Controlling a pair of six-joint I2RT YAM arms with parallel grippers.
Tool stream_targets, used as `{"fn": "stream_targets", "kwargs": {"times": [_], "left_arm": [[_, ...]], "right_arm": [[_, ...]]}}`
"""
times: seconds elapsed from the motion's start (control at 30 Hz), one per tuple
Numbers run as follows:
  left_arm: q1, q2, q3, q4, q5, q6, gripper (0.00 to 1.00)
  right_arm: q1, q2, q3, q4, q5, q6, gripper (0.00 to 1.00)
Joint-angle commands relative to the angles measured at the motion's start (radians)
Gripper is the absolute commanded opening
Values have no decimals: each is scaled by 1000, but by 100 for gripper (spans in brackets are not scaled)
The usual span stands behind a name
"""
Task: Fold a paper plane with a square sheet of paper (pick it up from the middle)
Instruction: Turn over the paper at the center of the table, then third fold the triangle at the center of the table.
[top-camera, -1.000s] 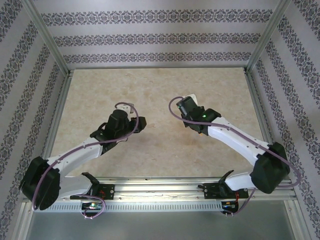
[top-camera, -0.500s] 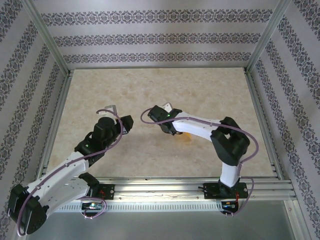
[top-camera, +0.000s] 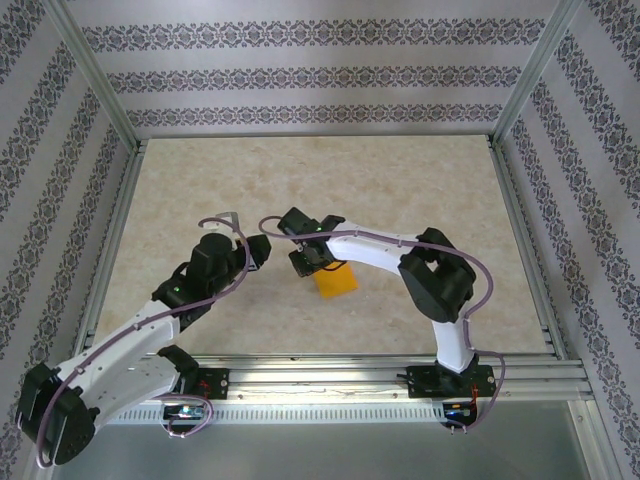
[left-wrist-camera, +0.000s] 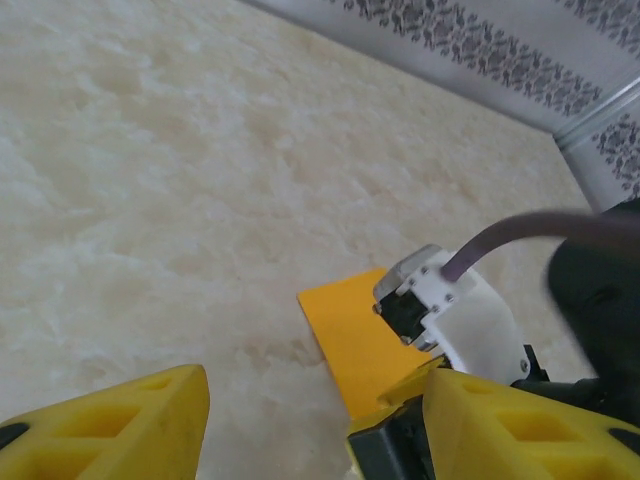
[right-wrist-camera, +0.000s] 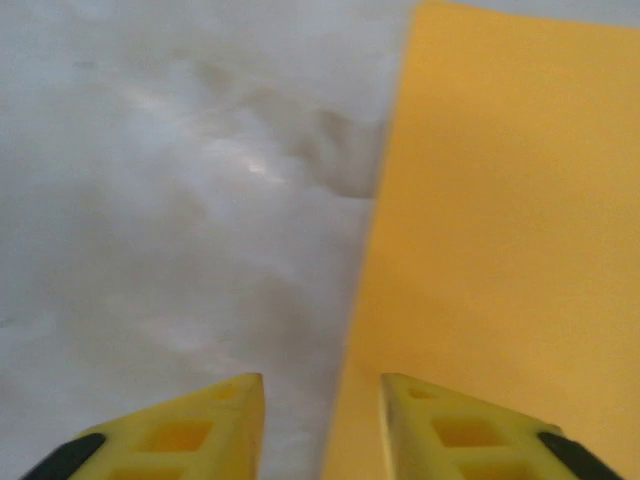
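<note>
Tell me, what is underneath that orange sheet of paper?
Only the marbled table shows around the orange paper, which lies flat on it. The right gripper hides its far edge from above.

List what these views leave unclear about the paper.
- Right wrist view: the paper runs off the right and bottom edges, so its outline is incomplete.
- Top view: the right gripper hides its far edge.
- Left wrist view: the same gripper covers its right part.
- Any folds: too small to tell from above.

- No legible text, brand, number or sign in any view.
- square sheet of paper (top-camera: 335, 281): plain orange, unmarked.
- wall covering (top-camera: 320, 78): repeating ornamental bands, no lettering.
</note>
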Motion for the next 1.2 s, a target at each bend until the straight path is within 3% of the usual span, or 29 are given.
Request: {"fn": "stream_targets", "kwargs": {"times": [0.0,0.17,0.3,0.4,0.6,0.93,1.17], "left_arm": [[14,36,57,3,76,18,59],[13,137,88,39,165,1,58],[14,263,156,36,288,-5,53],[13,357,189,54,361,-30,51],[12,504,252,60,456,-77,47],[12,613,298,34,512,-99,47],[20,679,280,98,525,-186,47]], "right_arm": [[-92,-180,-141,221,-298,82,40],[-303,-307,-406,462,-502,207,33],[-434,-293,-535,617,-669,293,19],[-478,-261,-564,660,-740,317,13],[-479,-186,-535,603,-736,289,5],[-481,-114,-518,499,-664,249,5],[-477,-109,-610,566,-608,381,5]]}}
